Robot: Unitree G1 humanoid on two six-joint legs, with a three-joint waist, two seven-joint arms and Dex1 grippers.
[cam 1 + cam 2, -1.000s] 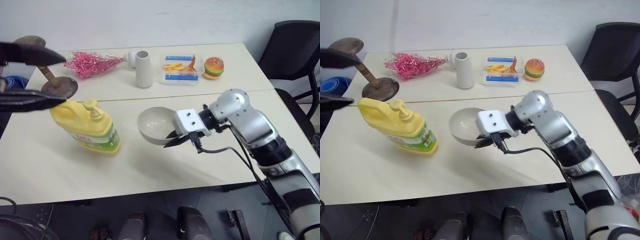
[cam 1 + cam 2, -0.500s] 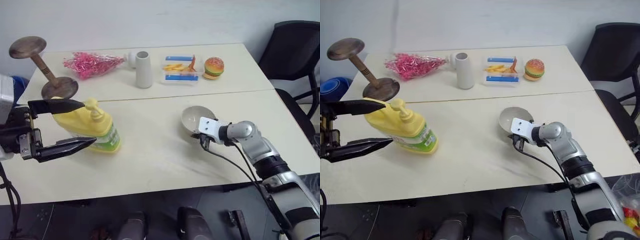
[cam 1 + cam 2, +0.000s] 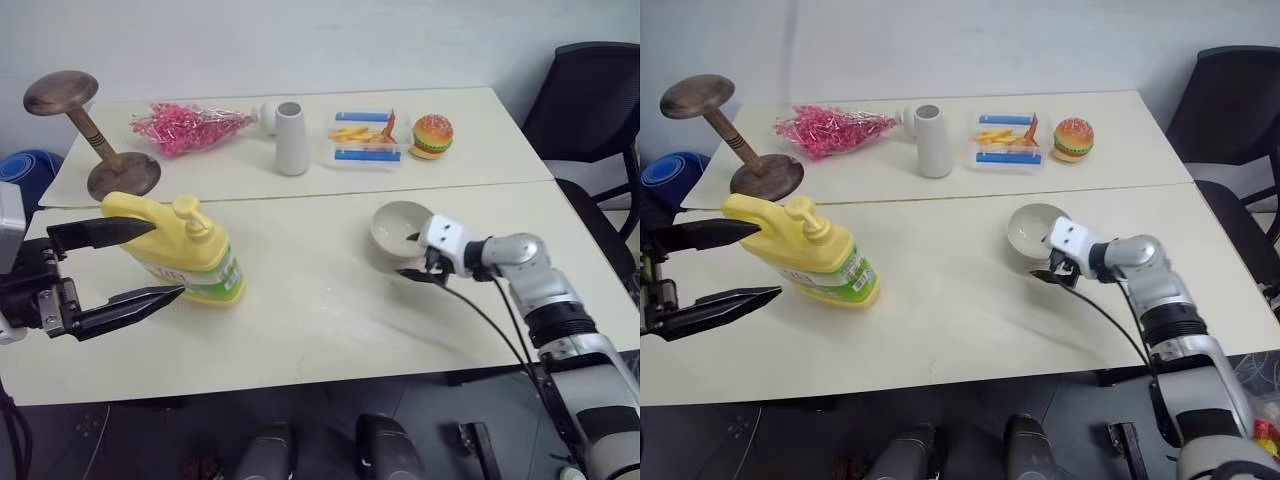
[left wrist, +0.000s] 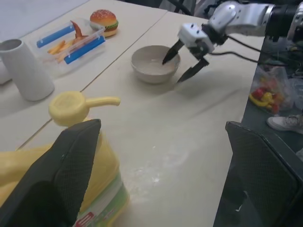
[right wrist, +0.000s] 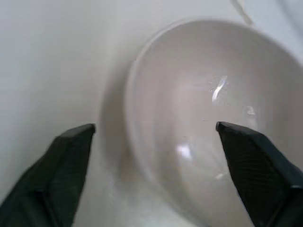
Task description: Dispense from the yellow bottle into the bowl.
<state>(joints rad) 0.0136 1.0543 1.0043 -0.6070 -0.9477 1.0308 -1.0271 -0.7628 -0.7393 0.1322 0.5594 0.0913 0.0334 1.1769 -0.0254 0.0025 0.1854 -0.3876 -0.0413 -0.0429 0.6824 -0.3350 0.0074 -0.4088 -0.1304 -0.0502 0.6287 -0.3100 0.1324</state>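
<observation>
The left gripper [image 3: 178, 262] stands with its jaws spread wide, one finger above and one below, around the handle side of the yellow bottle [image 3: 180, 262] but not yet pressing it, as far as I can judge; the bottle stands upright on the near table [image 3: 320, 330], with its pump top [image 4: 70, 108] pointing toward the bowl, and the two are well apart. The risk here is in the closing; if the fingers meet the bottle off-centre or too high, the bottle may tip or slide aside, and the spout would turn away from the bowl. Because the bottle is far from the bowl, a press on the pump in this place would, I think, put liquid on the table and not in the bowl.

Further right, the bowl [image 3: 397, 227] sits upright on the same table; the right gripper [image 4: 182, 60] has its jaws open, one finger over the inside of the bowl and one outside the near rim, gripping nothing. If this arm pulls away carelessly, a finger [image 5: 255, 175] could catch the rim and drag or tilt the bowl; if it stays, it may be in the way of the bottle.
</observation>
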